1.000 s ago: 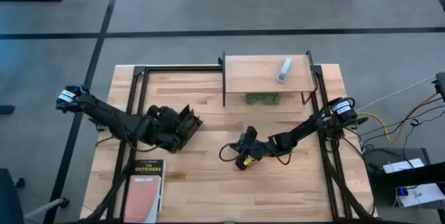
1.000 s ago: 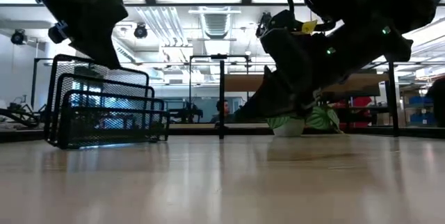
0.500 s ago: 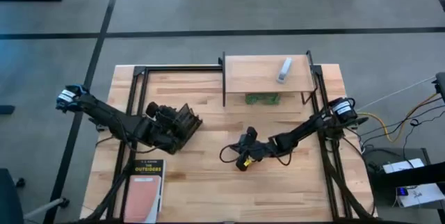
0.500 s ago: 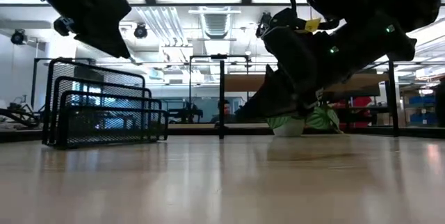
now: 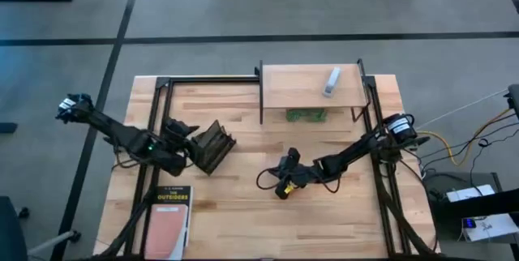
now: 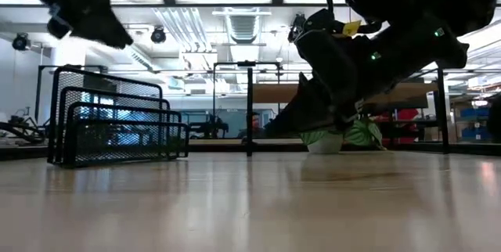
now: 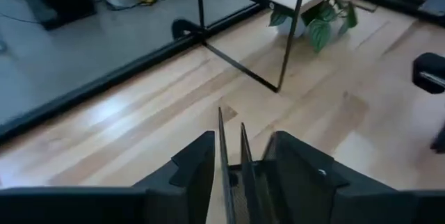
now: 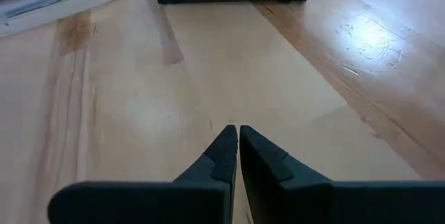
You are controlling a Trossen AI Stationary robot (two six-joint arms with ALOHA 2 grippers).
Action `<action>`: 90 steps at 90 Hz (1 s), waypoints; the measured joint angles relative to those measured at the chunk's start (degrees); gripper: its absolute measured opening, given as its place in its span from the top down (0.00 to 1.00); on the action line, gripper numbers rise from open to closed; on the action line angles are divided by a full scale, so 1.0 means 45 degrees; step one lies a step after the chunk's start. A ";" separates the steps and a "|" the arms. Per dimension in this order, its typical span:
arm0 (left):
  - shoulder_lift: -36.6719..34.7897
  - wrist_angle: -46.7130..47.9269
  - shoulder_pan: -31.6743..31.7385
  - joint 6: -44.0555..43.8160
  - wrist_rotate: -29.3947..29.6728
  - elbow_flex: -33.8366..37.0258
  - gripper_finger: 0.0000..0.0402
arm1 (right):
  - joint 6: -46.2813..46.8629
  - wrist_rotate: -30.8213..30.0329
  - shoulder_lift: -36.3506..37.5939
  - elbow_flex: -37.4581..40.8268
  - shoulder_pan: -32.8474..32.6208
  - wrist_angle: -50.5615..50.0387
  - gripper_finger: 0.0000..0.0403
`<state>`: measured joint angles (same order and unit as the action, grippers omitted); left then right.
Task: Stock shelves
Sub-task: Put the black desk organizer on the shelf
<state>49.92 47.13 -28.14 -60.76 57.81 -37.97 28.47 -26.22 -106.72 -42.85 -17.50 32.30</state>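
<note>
The shelf [image 5: 300, 87], a light wood board on thin black legs, stands at the table's far edge. A white object [image 5: 331, 81] lies on top of it and a green plant [image 5: 306, 116] sits under it. A black wire rack [image 5: 212, 143] stands on the table left of centre. My left gripper [image 5: 188, 143] is open, just left of the rack. In the low view it hangs above the rack [image 6: 117, 123], clear of it. In the left wrist view the rack's thin wire panels [image 7: 233, 161] show through the gap between the fingers. My right gripper [image 8: 238, 135] is shut on nothing, low over the table's middle [image 5: 281, 186].
A book with a pink cover [image 5: 166, 216] lies flat at the near left corner. Black frame rails [image 5: 158, 123] run along the table's left, right and far sides. Bare wood lies between the rack and the shelf. Cables trail from the right gripper.
My left gripper has drawn back from the rack toward the table's left edge and risen. The rack stands level on the table. My right arm has kept still.
</note>
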 joint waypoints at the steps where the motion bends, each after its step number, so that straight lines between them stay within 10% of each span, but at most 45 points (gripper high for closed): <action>1: -0.0066 -0.0156 0.0000 0.0027 -0.0005 0.0134 0.67 | 0.0000 -0.0027 0.0000 0.0000 0.0000 0.0005 0.99; 29: -0.0353 -0.3449 0.0010 0.0072 0.0028 0.2744 0.63 | 0.0005 -0.0202 0.0000 0.0000 0.0008 0.0020 0.99; 90: 0.0614 -0.3730 0.0049 0.0070 0.1077 0.3059 0.76 | 0.0330 -0.1423 0.0000 0.0000 0.0058 0.0043 0.99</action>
<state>52.69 30.35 -27.92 -60.45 62.65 -24.21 29.95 -32.62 -106.72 -42.85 -17.23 32.49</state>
